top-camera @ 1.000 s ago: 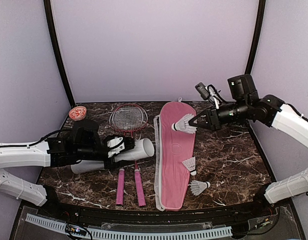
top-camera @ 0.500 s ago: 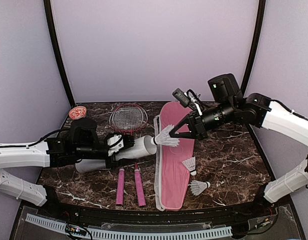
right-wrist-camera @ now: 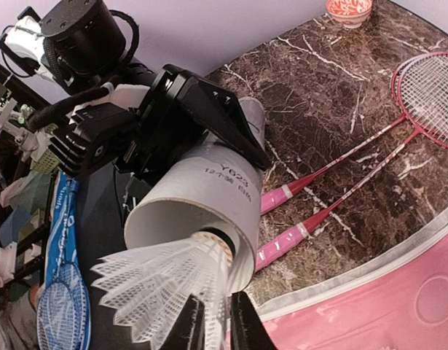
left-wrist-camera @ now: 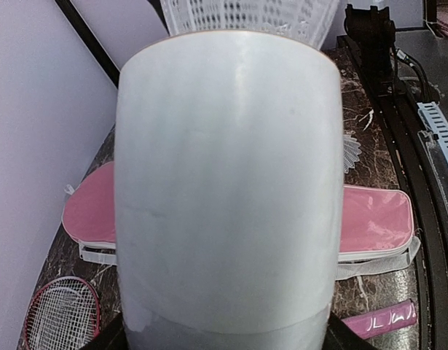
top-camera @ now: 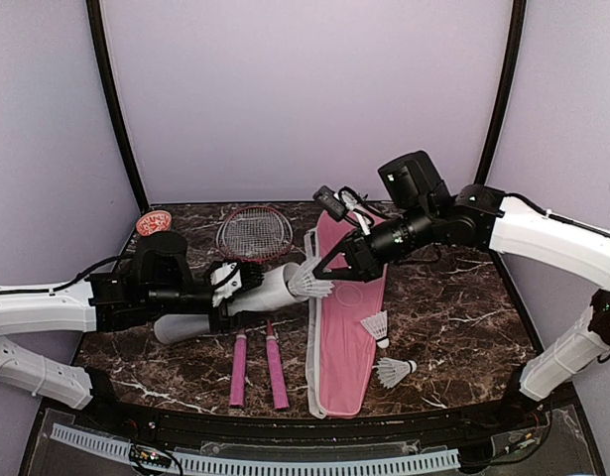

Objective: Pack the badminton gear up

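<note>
Shuttlecock [top-camera: 310,282], feathery, at cylindrical tube [top-camera: 273,289]

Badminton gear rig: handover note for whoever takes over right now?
Left claw: shut on the white cardboard tube, open mouth facing the right arm.
Right claw: shut on a shuttlecock by its feathers, cork end just inside the tube mouth.
Done: nothing fully packed; first shuttlecock only partway in.
Left: two shuttlecocks, one on the pink cover's right edge, one just right of it. Both rackets lie left of the cover, unpacked. The red-patterned cap sits back left.
</note>
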Motion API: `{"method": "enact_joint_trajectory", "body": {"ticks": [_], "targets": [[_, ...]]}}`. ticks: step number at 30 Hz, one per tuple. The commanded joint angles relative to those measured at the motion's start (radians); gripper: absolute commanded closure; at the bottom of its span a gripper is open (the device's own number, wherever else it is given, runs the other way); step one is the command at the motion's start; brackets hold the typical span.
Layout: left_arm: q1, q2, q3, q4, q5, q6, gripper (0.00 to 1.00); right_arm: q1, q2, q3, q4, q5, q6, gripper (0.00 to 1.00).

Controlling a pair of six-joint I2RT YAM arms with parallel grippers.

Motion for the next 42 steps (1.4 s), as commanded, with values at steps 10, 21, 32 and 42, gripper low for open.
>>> {"method": "enact_joint_trajectory", "body": {"ticks": [10, 21, 32, 42], "targets": [[-0.005, -0.033, -0.011, 0.032, 0.041, -0.034, 0.64, 0.042, 0.075, 0.091, -0.056, 0.133, -0.027, 0.36], [-0.005, -0.004, 0.004, 0.017, 0.057, -0.030, 0.64, 0.091, 0.197, 0.167, -0.089, 0.233, -0.048, 0.31], [-0.005, -0.004, -0.007, 0.026, 0.035, -0.038, 0.64, 0.102, 0.224, 0.159, -0.032, 0.240, -0.034, 0.30], [-0.005, 0.015, -0.010, 0.006, 0.025, -0.040, 0.64, 0.066, -0.070, 0.041, -0.061, 0.292, -0.031, 0.22]]}}
